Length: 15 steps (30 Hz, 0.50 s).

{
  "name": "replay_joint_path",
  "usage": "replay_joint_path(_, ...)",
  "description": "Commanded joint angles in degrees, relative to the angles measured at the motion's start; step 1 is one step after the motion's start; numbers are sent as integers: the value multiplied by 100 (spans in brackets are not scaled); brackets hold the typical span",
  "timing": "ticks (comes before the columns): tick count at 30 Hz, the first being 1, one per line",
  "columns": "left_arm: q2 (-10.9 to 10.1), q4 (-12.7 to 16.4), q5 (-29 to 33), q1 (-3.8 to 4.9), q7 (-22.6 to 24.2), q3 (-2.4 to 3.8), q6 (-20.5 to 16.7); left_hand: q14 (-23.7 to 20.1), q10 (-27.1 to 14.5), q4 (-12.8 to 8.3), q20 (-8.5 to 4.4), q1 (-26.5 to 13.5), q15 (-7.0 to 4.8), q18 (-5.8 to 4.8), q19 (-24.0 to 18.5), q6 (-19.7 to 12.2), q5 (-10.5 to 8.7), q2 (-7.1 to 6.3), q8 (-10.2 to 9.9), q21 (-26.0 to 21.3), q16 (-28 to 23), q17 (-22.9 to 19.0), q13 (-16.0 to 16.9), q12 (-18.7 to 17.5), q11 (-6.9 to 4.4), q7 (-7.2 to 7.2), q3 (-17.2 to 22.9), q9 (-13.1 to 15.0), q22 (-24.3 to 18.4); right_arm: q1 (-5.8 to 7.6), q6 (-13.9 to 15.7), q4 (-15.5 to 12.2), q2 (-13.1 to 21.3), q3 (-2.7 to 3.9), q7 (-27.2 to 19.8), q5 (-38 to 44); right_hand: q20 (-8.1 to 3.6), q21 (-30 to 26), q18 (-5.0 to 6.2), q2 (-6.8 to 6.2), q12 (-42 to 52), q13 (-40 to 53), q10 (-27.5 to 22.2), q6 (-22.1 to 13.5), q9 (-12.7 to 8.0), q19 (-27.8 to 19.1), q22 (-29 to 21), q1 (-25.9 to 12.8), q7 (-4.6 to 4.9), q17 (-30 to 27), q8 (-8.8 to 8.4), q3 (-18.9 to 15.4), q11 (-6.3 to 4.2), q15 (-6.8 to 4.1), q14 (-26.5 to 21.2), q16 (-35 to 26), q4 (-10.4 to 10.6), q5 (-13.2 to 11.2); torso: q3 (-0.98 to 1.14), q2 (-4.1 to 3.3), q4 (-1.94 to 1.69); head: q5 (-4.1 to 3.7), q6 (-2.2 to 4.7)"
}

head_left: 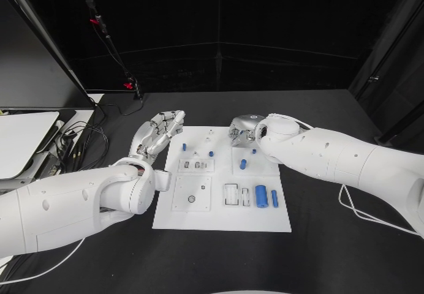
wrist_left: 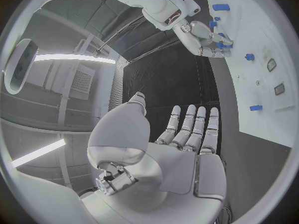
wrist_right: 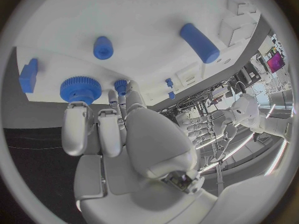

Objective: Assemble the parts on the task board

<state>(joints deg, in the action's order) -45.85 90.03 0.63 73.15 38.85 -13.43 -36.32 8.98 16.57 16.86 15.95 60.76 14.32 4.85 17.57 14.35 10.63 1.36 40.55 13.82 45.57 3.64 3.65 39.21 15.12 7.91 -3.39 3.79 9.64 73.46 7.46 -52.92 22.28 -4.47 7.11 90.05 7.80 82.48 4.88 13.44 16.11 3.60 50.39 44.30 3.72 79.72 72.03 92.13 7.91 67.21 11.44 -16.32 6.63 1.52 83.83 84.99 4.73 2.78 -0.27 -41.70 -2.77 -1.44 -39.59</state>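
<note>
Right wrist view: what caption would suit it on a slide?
Right hand reaching over the white task board, fingertips beside a blue gear, near a blue cylinder.

Black table (head_left: 336, 245) spans view. Dark monitor (head_left: 35, 67) stands at far left corner, screen off. White flat device (head_left: 22, 141) lies beside table at left edge. Black cables (head_left: 84, 144) coil between device and table edge. Thin black cable with red clips (head_left: 110, 46) runs down behind table. Black curtain (head_left: 265, 43) forms backdrop.
</note>
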Motion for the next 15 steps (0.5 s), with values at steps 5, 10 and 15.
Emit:
replay_joint_path(5, 7, -3, -33, 10, 1767, 6, 49, -25, 33, -10, -4, -7, 35, 45, -39, 4, 36, 70, -24, -28, -33, 3, 1, -36, -7, 912, -28, 0, -5, -6, -110, -38, 15, -5, 137, 71, 18, -41, -82, -10, -40, 2, 120, 82, 10, -19, -7, 47, -3, -12, -51, -3, 7, 38, 206, -33, 31, -8, -3, 2, 0, -10, -18)
replay_joint_path(10, 7, -6, -33, 10, 1763, 6, 63, -26, 33, -11, -5, 0, 35, 46, -63, 4, 42, 78, -25, -45, -33, 4, 1, -37, -7, 912, -29, 0, -18, -8, -110, -41, 25, -5, 160, 76, 23, -44, -81, -16, -52, 1, 149, 98, 11, -21, -12, 50, -3, -15, -60, -8, 15, 44, 206, -34, 35, -9, -2, 1, -1, -7, -38)
replay_joint_path(15, 10, -13, -33, 10, 1761, 6, 69, -27, 33, -12, -7, 8, 33, 48, -69, 3, 50, 88, -26, -47, -32, 4, 1, -37, -7, 912, -30, 0, -19, -10, -97, -48, 40, -5, 166, 87, 30, -46, -80, -18, -65, 0, 177, 120, 12, -24, -17, 53, -6, -20, -66, -10, 22, 51, 205, -35, 39, -8, 1, 2, -8, -1, -60)
